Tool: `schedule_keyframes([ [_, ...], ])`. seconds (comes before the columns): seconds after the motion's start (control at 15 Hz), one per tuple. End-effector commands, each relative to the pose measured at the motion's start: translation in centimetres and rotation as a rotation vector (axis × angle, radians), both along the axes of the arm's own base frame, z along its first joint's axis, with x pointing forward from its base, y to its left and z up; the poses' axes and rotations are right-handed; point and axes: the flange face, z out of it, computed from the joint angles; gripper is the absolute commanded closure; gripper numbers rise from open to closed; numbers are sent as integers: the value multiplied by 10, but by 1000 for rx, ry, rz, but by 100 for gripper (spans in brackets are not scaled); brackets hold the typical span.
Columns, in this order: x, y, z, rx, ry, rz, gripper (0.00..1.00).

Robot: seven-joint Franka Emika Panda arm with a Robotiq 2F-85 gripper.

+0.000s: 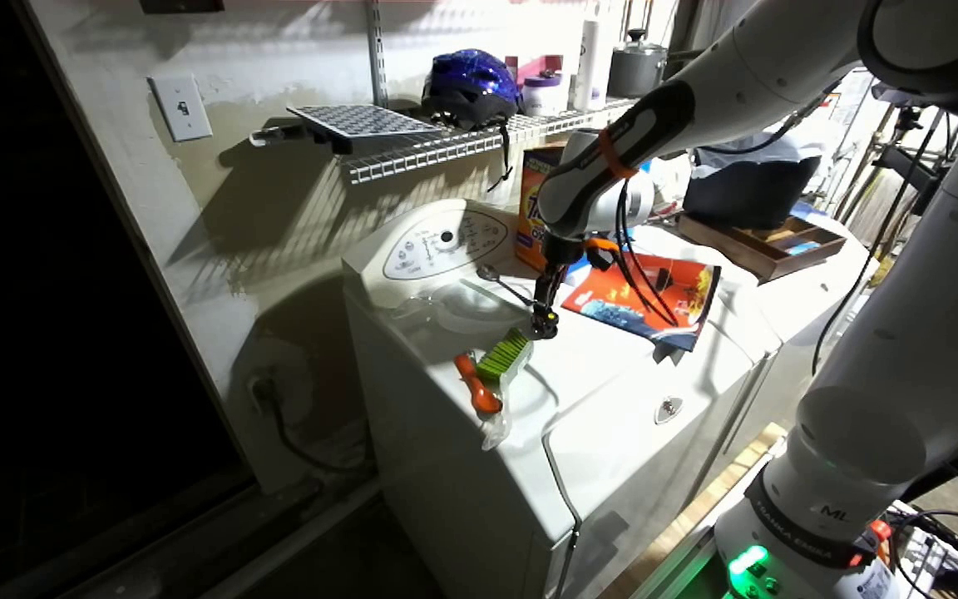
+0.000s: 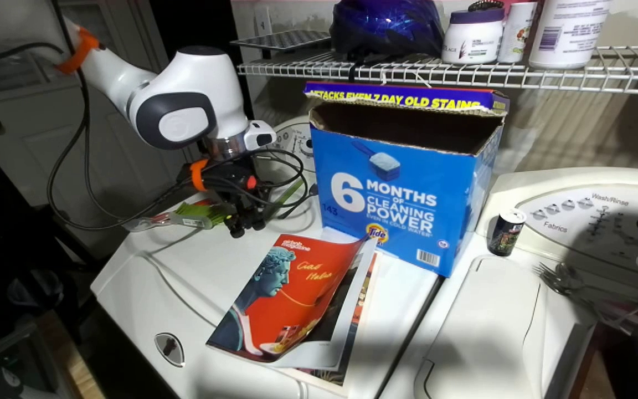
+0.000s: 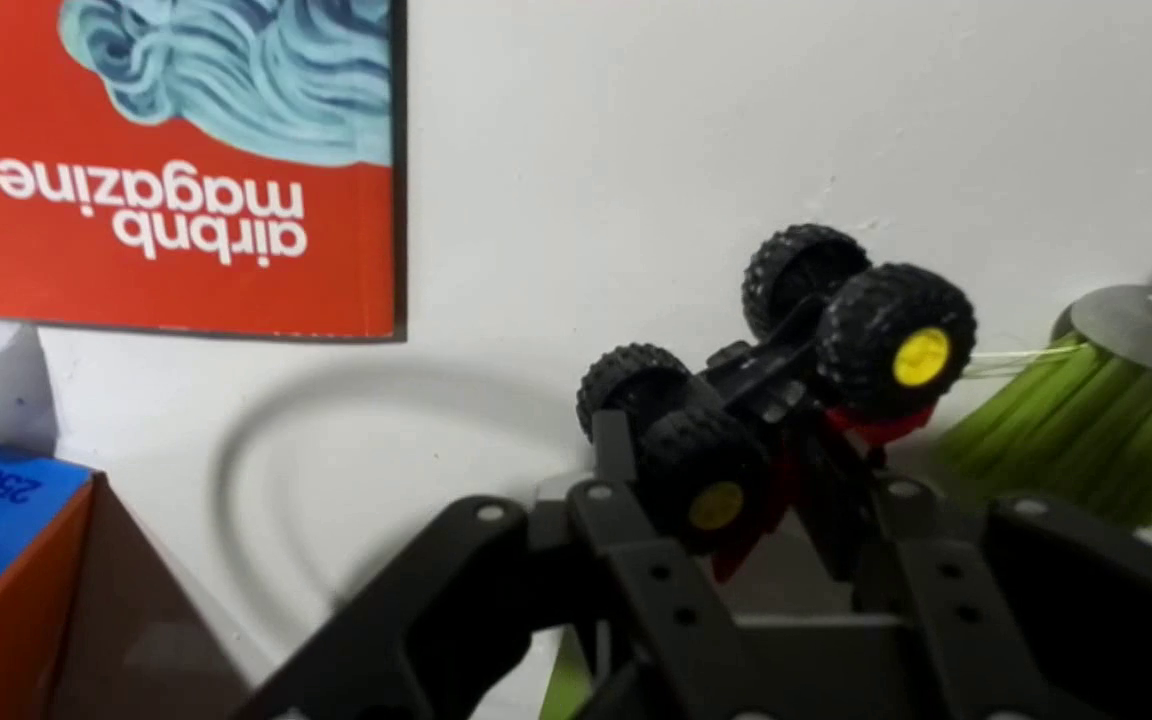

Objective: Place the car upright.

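Brightly lit washer top, wire shelf above, claw clasping car, underside showing

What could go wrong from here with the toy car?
The car has its wheels toward the wrist camera; released like this, it may end wheels-up.
The gripper has fingers either side of it, one right by a wheel, which could roll and let it slip.
The green-bristled brush is close by and might snag a turning car.

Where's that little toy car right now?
In the wrist view, the toy car is right of centre, at the gripper, between the red magazine and the green-bristled brush.
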Motion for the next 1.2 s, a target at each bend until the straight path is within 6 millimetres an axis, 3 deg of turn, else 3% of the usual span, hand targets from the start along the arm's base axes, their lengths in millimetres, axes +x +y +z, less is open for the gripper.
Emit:
schedule_keyframes([
  [0.0, -12, 2, 6, 84, -116, 59, 82],
  [0.27, -18, 0, 12, 177, -189, 108, 82],
  [0.67, -28, -15, 4, 202, -190, 124, 82],
  [1.13, -57, -22, 3, 189, -331, 186, 82],
])
